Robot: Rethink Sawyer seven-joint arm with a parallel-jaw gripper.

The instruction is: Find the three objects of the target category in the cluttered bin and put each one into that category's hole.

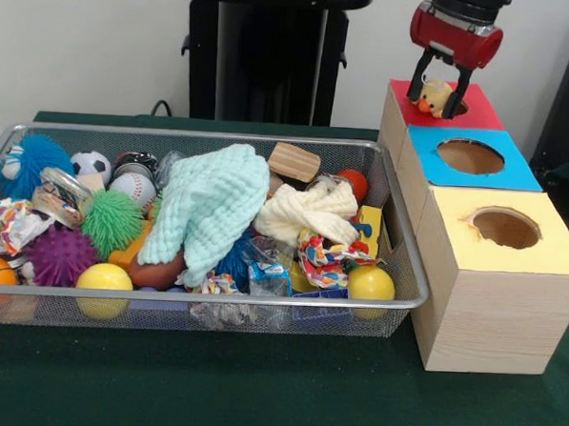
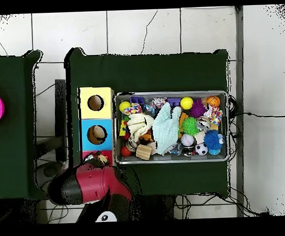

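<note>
In the front view, the end effector hangs over the red-topped box at the counter's far right corner, its black fingers closed around a small yellow plush toy with an orange beak. The toy sits right at the red-surrounded hole, partly hiding it. Just nearer along the right edge stand the blue-topped box and the yellow-topped box, each with an open round cut-out, all three touching in a row. The wire mesh bin fills the middle and left of the counter, just beside the boxes. It holds a mint green cloth, a cream cloth, a wooden block, spiky balls in blue, green and purple, yellow balls, a rope toy and a soccer ball.

In the overhead view, the red and black arm reaches in from the counter's bottom edge and partly covers the red box, so the end effector and toy are partly hidden. The yellow box and blue box show to the left of the bin.
</note>
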